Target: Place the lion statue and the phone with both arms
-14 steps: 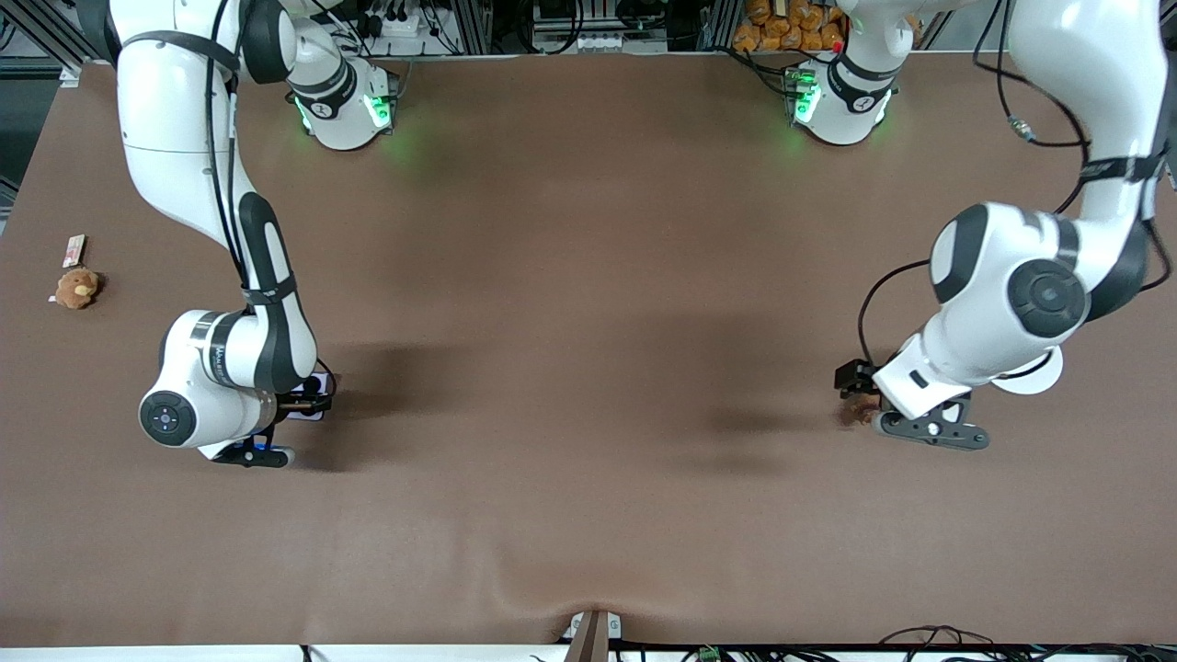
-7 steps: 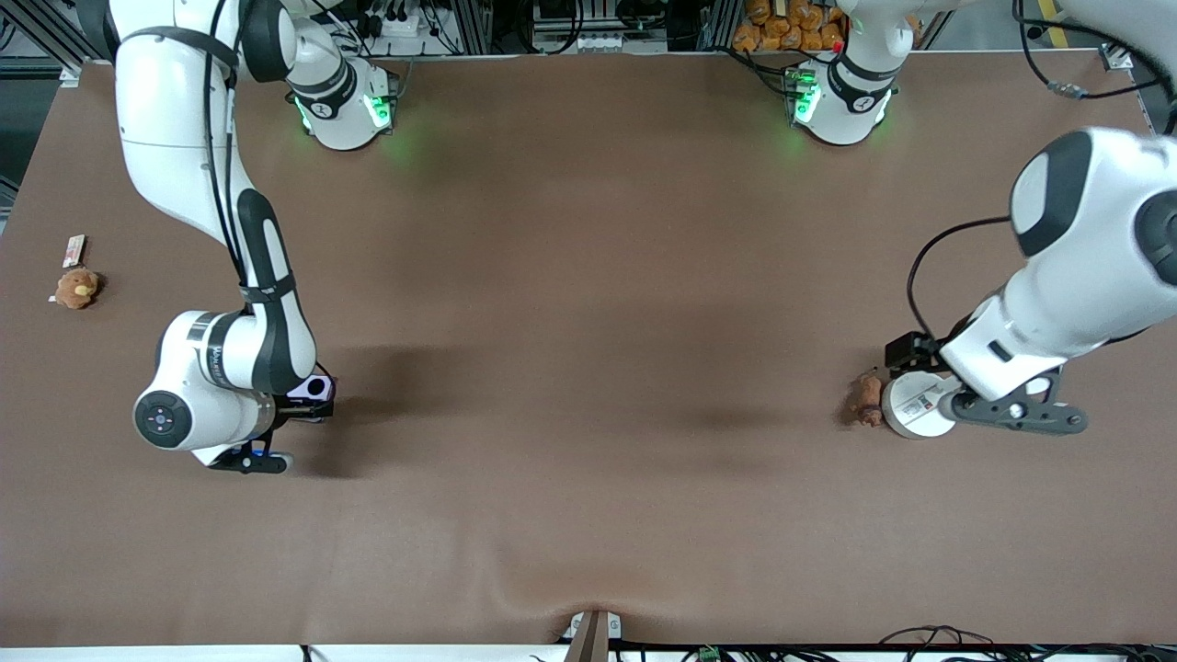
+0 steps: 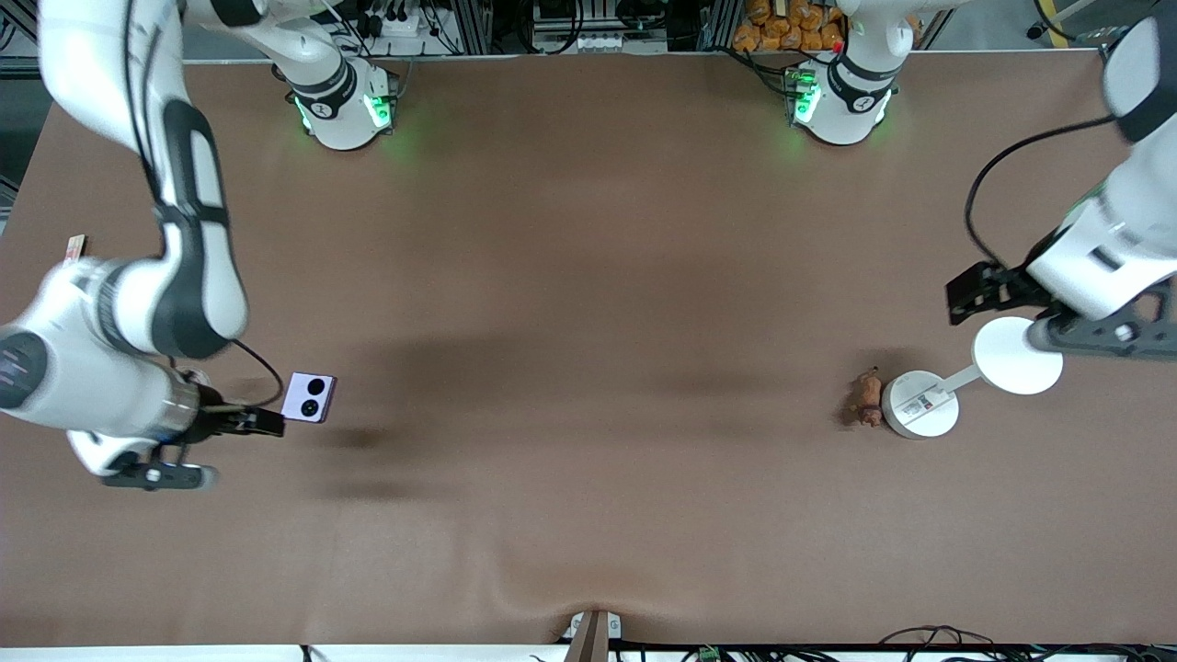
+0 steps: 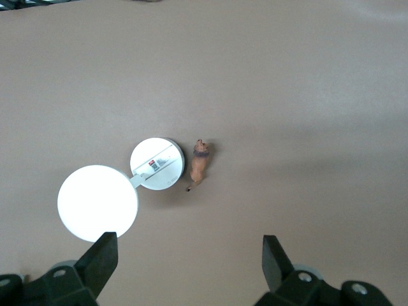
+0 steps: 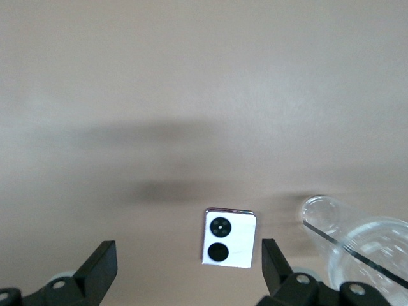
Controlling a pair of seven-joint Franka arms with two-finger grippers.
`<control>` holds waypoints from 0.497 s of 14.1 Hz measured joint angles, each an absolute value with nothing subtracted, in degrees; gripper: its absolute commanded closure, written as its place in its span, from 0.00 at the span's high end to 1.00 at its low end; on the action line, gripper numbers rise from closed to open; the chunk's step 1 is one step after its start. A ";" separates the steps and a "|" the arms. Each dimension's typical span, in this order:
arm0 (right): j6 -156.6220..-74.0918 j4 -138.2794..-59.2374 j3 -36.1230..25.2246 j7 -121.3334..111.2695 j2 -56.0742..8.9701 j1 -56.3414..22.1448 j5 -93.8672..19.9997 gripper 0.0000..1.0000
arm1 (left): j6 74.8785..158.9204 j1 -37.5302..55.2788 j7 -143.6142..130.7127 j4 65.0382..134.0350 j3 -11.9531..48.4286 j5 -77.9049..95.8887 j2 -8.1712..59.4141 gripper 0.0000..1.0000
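Observation:
The lion statue (image 3: 866, 399) (image 4: 200, 164), small and orange-brown, lies on the brown table toward the left arm's end, right beside a white round disc. My left gripper (image 3: 977, 294) (image 4: 188, 248) hangs open and empty, off to the left arm's end of the lion. The pale lilac phone (image 3: 309, 397) (image 5: 229, 237) lies flat on the table toward the right arm's end, its two black camera circles facing up. My right gripper (image 3: 256, 423) (image 5: 188, 252) is open and empty just beside the phone, on the side of the right arm's end of the table.
A white object made of a labelled disc (image 3: 919, 405) (image 4: 157, 164) and a plain disc (image 3: 1018, 356) (image 4: 97, 203) joined by a thin stem lies beside the lion. A clear glass-like thing (image 5: 357, 245) shows near the phone. A small card (image 3: 74, 246) lies at the table's edge.
The right gripper opened, let go of the phone and drew back toward its end of the table. The left gripper, open throughout, rose and pulled away from the lion.

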State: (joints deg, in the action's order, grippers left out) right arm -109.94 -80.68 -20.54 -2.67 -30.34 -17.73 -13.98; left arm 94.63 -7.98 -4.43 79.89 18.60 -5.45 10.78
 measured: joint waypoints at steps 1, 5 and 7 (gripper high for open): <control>-108.66 -80.68 -20.50 -2.69 -28.32 -17.78 -13.90 1.00 | 94.44 -8.20 -4.41 79.90 18.50 -4.89 9.89 1.00; -101.82 -80.69 -19.04 -2.78 -21.83 -17.70 -9.42 1.00 | 90.61 -5.99 -4.10 80.86 14.74 -3.59 5.90 1.00; -99.22 -80.88 -15.72 -2.68 -17.53 -16.09 -6.51 1.00 | 89.50 -2.32 -3.92 83.26 9.49 -0.96 3.02 1.00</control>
State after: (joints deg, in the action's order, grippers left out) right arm -99.22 -80.88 -15.72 -2.68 -17.53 -16.09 -6.51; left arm 89.50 -2.32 -3.92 83.26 9.49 -0.96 3.02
